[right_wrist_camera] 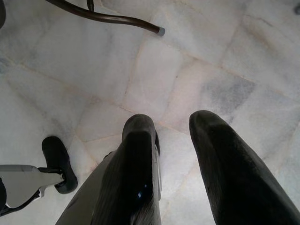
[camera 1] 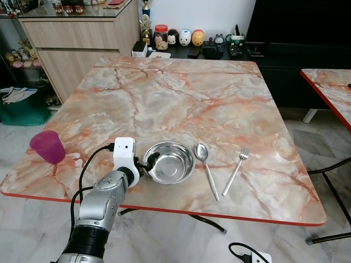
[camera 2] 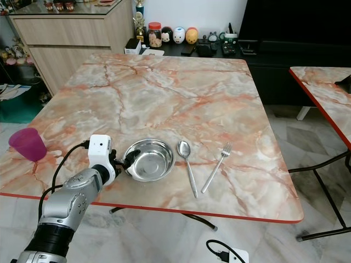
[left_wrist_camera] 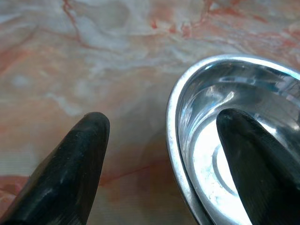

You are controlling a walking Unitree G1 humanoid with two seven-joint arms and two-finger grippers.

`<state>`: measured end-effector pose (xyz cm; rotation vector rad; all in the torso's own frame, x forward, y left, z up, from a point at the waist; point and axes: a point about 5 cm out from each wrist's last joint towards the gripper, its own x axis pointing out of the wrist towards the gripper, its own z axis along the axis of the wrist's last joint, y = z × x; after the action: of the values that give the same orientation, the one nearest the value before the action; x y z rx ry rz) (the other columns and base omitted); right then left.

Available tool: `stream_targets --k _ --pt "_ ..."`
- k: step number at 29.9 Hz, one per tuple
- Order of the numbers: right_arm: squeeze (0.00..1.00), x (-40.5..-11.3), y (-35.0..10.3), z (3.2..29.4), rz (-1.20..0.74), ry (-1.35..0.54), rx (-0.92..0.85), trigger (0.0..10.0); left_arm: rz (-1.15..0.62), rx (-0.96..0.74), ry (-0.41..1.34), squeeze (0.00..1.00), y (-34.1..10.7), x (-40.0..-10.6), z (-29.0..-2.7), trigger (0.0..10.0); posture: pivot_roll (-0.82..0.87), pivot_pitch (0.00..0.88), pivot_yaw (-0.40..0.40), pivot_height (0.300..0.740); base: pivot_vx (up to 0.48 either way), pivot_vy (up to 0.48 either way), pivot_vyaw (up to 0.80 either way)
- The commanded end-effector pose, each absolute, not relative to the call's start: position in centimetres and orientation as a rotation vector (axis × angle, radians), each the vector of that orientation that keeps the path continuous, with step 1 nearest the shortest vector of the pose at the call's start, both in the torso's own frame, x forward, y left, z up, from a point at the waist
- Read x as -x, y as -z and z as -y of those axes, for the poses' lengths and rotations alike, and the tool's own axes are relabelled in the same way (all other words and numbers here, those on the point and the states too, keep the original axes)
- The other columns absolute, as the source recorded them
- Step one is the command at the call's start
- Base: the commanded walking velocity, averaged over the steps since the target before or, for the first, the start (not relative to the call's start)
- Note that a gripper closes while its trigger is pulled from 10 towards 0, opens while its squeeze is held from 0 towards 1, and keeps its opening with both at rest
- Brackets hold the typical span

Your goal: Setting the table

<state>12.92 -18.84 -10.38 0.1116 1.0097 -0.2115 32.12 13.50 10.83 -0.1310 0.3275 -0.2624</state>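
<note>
Marble-patterned tabletop (camera 1: 181, 104) with a red edge, carrying the place setting along its near side. At far left, near the edge, a magenta cup (camera 1: 48, 146), upright, contents not visible from this angle. Next, left hand (camera 1: 149, 160) at the near-left rim of the steel bowl (camera 1: 169, 162), fingers spread, one black finger (left_wrist_camera: 77, 164) outside on the marble and the other inside the bowl, astride the rim without pinching it. Bowl empty, only reflections in its bottom. Just right of it a spoon (camera 1: 205, 167), then a fork (camera 1: 236, 170), both flat on the marble, apart from each other and from the bowl. Right hand (right_wrist_camera: 173, 159) hanging idle over the pale floor tiles, fingers parted, holding nothing. Likely risks: a shove or a lopsided pinch on the thin rim tipping the bowl or sliding it into the spoon; a wide sweep of the arm knocking the cup off the edge.
</note>
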Motion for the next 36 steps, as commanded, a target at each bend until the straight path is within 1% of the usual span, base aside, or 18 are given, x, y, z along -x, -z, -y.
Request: stream_targets --k 1,6,7,8,9,10,11,13,21,23,26,27,36 --pt "0.00 -12.71 10.45 18.93 -1.018 0.221 -0.117 10.0 -0.344 0.118 0.261 0.00 -10.74 -32.19 -13.59 10.0 0.06 0.000 -0.011 0.740 0.000 0.000 0.00" --pt "0.00 -12.73 10.44 18.95 -1.018 0.220 -0.117 10.0 -0.357 0.105 0.262 0.00 -10.53 -32.15 -13.60 10.0 0.06 0.000 -0.012 0.740 0.000 0.000 0.00" --pt "0.00 -12.73 10.44 18.95 -1.018 0.219 -0.117 10.0 -0.357 0.108 0.262 0.00 -10.53 -32.17 -13.59 9.7 0.06 0.000 -0.012 0.740 0.000 0.000 0.00" --pt "0.00 -12.73 10.44 18.95 -1.019 0.219 -0.116 10.0 -0.358 0.109 0.261 0.00 -10.53 -32.18 -13.58 6.4 0.06 0.000 -0.012 0.740 0.000 0.000 0.00" --pt "0.00 -12.72 10.44 18.95 -1.019 0.219 -0.116 10.0 -0.357 0.111 0.260 0.00 -10.55 -32.18 -13.57 4.4 0.06 0.000 -0.014 0.740 0.000 0.000 0.00" --pt "0.00 -12.72 10.44 18.96 -1.019 0.219 -0.116 10.0 -0.357 0.111 0.260 0.00 -10.58 -32.18 -13.57 4.4 0.06 0.000 -0.014 0.740 0.000 0.000 0.00" --pt "0.00 -12.71 10.44 18.95 -1.019 0.220 -0.116 10.0 -0.356 0.113 0.261 0.00 -10.60 -32.18 -13.56 0.3 0.06 0.000 -0.014 0.740 0.000 0.000 0.00" --pt "0.00 -12.71 10.45 18.95 -1.019 0.220 -0.117 10.0 -0.355 0.116 0.263 0.00 -10.62 -32.19 -13.54 0.2 0.06 0.000 -0.014 0.740 0.000 0.000 0.00" --pt "0.00 -12.73 10.44 18.96 -1.019 0.220 -0.117 10.0 -0.354 0.118 0.263 0.00 -10.65 -32.20 -13.51 0.4 0.06 0.000 -0.014 0.740 0.000 0.000 0.00" --pt "0.00 -12.78 10.42 18.96 -1.018 0.219 -0.116 10.0 -0.353 0.120 0.262 0.00 -10.68 -32.22 -13.50 0.2 0.06 0.000 -0.014 0.740 0.000 0.000 0.00" --pt "0.00 -12.80 10.41 18.98 -1.017 0.218 -0.115 10.0 -0.352 0.119 0.263 0.00 -10.70 -32.22 -13.48 0.2 0.06 0.000 -0.014 0.740 0.000 0.000 0.00" --pt "0.00 -12.81 10.41 18.97 -1.017 0.218 -0.115 10.0 -0.351 0.120 0.264 0.00 -10.72 -32.21 -13.47 0.0 0.06 0.000 -0.016 0.740 0.000 0.000 0.00" --pt "0.00 -12.81 10.41 18.98 -1.018 0.216 -0.114 10.0 -0.344 0.125 0.265 0.00 -10.80 -32.21 -13.43 0.0 0.06 0.000 -0.015 0.740 0.000 0.000 0.00"
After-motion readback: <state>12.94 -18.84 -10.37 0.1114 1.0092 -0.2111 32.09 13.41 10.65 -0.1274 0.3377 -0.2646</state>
